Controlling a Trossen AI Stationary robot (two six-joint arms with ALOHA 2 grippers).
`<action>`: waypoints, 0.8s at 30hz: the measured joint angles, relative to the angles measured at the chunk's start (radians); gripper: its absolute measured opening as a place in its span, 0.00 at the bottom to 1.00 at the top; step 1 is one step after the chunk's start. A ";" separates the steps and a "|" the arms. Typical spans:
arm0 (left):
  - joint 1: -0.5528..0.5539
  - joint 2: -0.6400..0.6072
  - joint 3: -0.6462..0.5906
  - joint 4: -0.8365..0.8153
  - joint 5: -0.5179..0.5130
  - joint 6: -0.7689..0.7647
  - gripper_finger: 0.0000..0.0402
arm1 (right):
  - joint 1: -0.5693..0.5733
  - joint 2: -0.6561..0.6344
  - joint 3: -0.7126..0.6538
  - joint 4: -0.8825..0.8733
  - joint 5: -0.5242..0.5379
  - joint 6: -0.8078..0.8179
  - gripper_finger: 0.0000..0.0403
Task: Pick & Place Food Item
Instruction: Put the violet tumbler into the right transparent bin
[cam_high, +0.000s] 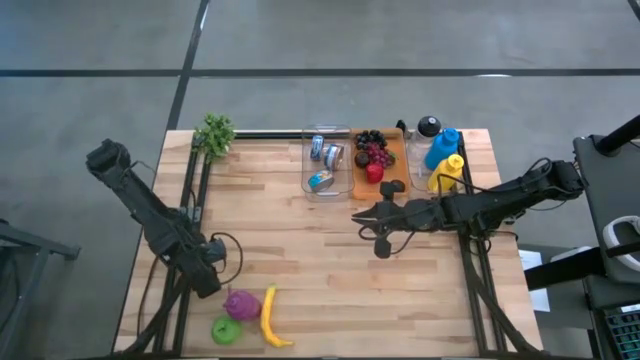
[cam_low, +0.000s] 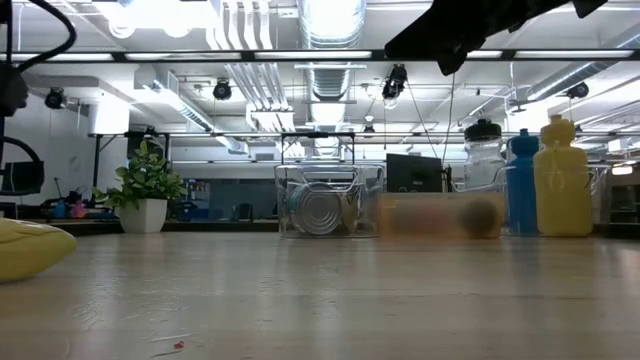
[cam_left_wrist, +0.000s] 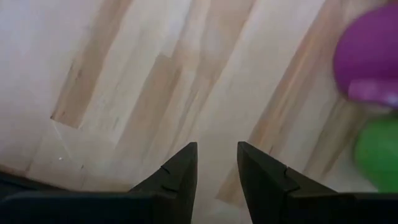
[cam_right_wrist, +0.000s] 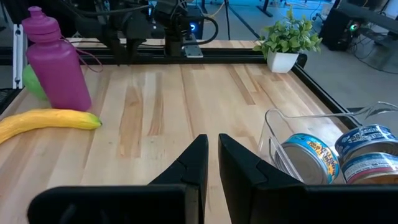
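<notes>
Lab: exposed ducts (cam_low: 330, 25), monitor (cam_low: 413, 172) (open-plan hall behind).

Open wooden tabletop (cam_high: 300, 250) lies between my arms. Clear plastic bin of tin cans (cam_high: 326, 162) and upright coloured bottles (cam_high: 442, 155) block the far edge.

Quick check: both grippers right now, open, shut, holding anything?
Left gripper: open, empty, over bare table near the purple bottle.
Right gripper: shut, empty.

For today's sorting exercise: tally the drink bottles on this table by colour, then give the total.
Purple bottle: 1
Blue bottle: 1
Yellow bottle: 1
Clear bottle with black cap: 1
Total: 4
</notes>
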 joint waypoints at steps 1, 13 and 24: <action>-0.015 0.000 0.000 0.000 0.000 -0.004 0.29 | 0.000 0.000 0.000 -0.002 0.000 0.000 0.08; -0.141 0.012 -0.003 0.070 -0.027 -0.120 0.29 | 0.000 0.003 0.000 -0.016 0.000 0.001 0.08; -0.153 0.104 -0.001 0.191 -0.066 0.014 0.29 | 0.000 0.003 0.000 -0.013 0.000 0.023 0.08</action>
